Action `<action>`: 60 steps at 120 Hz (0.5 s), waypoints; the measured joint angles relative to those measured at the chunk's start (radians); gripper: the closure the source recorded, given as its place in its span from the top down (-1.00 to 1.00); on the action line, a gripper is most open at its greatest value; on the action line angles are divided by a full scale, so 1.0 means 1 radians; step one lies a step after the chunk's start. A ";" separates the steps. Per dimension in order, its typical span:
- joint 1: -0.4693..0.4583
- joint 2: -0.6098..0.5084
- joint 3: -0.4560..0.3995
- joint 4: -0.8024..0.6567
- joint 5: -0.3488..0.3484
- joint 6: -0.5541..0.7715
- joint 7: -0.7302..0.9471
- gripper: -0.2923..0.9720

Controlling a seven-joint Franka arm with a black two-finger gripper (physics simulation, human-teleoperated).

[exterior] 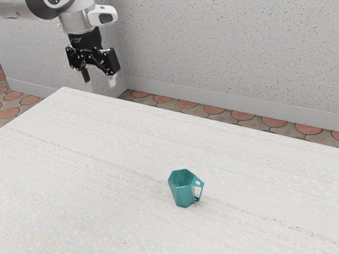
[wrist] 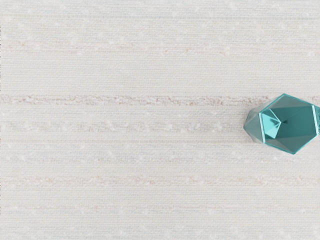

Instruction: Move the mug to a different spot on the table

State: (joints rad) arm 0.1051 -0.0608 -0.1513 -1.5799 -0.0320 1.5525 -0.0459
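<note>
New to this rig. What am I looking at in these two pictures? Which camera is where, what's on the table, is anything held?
It's a simulated robot arm ending in a two-finger tool. The exterior view comes from a camera at the arm's side: the tool hangs high at that view's upper left, fingers apart, holding nothing. The wrist view comes from a camera on the hand, looking down at the table and a teal mug. The mug stands upright on the table, handle toward the exterior view's right, far from the tool.
</note>
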 joint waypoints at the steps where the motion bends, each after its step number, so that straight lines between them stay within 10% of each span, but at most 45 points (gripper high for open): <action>1: 0.000 0.000 0.000 0.003 0.000 0.001 0.000 0.54; 60: 0.036 0.147 -0.152 0.020 0.038 0.063 -0.004 0.54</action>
State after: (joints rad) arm 0.1408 0.0858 -0.3030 -1.5602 0.0062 1.6156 -0.0495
